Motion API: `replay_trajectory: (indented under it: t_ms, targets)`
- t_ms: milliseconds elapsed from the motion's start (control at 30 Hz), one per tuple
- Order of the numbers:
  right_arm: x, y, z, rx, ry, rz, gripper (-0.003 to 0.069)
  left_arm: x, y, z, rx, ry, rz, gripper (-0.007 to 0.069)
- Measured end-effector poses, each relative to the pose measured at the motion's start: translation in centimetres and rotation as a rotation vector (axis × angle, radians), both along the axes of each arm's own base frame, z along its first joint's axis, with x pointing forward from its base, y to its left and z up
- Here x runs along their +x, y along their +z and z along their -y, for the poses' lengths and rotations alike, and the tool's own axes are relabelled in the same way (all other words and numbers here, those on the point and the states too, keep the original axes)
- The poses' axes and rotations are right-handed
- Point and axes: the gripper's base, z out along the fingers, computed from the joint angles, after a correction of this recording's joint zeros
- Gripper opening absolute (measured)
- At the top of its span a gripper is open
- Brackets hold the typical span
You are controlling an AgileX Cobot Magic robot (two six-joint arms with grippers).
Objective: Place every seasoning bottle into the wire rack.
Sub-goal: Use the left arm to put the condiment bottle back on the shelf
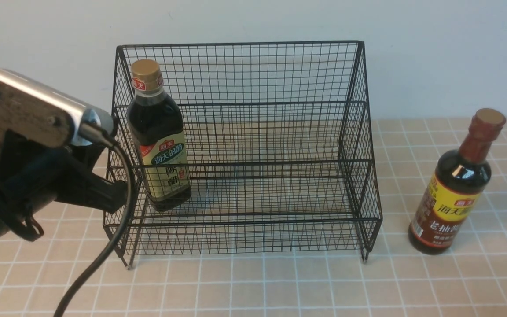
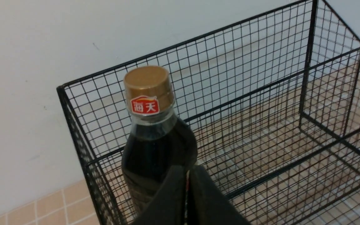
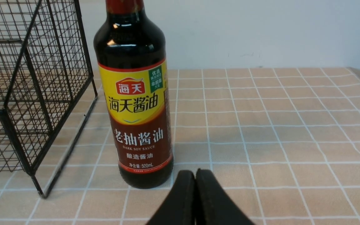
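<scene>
The black wire rack (image 1: 240, 43) stands in the middle of the tiled table. The squarish seasoning bottle with the gold cap (image 1: 159, 132) stands upright inside it, at the left end of the lower tier. My left gripper (image 1: 121, 193) is shut and empty just outside the rack's left front corner. In the left wrist view its tips (image 2: 186, 170) point at that bottle (image 2: 155, 137) through the rack (image 2: 306, 62). The round bottle with the reddish-brown neck (image 1: 453, 189) stands on the table right of the rack. My right gripper (image 3: 195, 172) is shut and empty, well short of that bottle (image 3: 136, 103).
The left arm's cable (image 1: 117, 237) hangs down in front of the rack's left front leg. A white wall runs behind the table. The rack's right side (image 3: 11, 131) stands a short way left of the round bottle. Bare tiles (image 1: 280, 286) lie in front of the rack.
</scene>
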Motion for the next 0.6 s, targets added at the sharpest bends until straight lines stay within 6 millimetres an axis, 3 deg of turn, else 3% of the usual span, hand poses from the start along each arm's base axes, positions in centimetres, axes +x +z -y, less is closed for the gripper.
replay_trajectory:
  t_ms: [233, 400, 600]
  targets:
    - [0.0, 0.0, 0.0, 0.000, 0.000, 0.000, -0.0015, -1.5, 1.1, 0.7, -0.126, -0.112, 0.003, -0.0007]
    - [0.0, 0.0, 0.0, 0.000, 0.000, 0.000, -0.0015, -2.1, 0.9, 1.3, -0.313, -0.153, -0.138, -0.0007]
    - [0.0, 0.0, 0.0, 0.000, 0.000, 0.000, -0.0015, -2.6, 0.4, 1.8, -0.365, -0.193, -0.245, -0.0007]
